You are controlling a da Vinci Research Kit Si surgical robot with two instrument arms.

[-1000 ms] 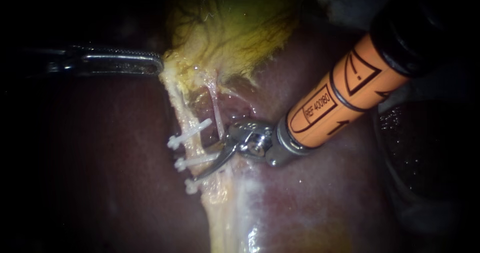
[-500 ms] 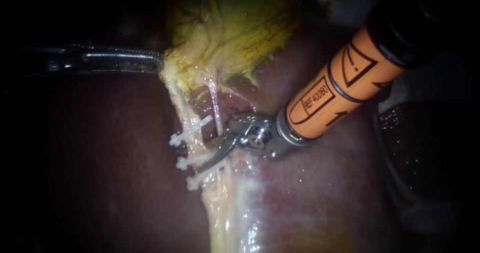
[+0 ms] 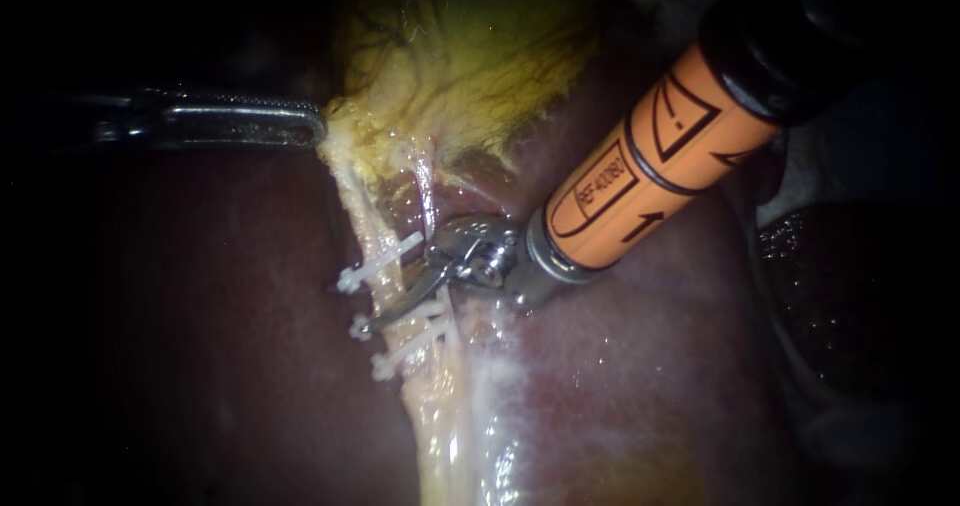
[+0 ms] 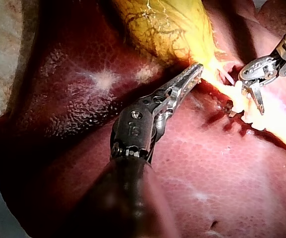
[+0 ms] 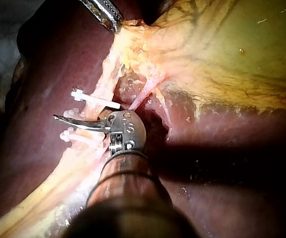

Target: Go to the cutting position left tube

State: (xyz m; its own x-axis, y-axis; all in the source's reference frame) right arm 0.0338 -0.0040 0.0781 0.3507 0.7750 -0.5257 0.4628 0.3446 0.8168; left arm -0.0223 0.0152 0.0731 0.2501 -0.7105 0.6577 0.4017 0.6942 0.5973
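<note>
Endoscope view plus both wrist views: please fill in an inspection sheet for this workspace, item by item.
Surface: dark red, wet liver.
Job's things: pale yellowish left tube bearing three white plastic clips; yellow-green gallbladder above it.
Clutter: nothing seen.
Instruments: silver, toothed left instrument shut on the gallbladder's edge; orange-sleeved right instrument open, one blade lying across the left tube between the upper and middle clips.
Cables: nothing seen.
Surroundings: dark around the tissue in the endoscope view; a pale, mottled surface beyond the liver at the left edge of the wrist views.
</note>
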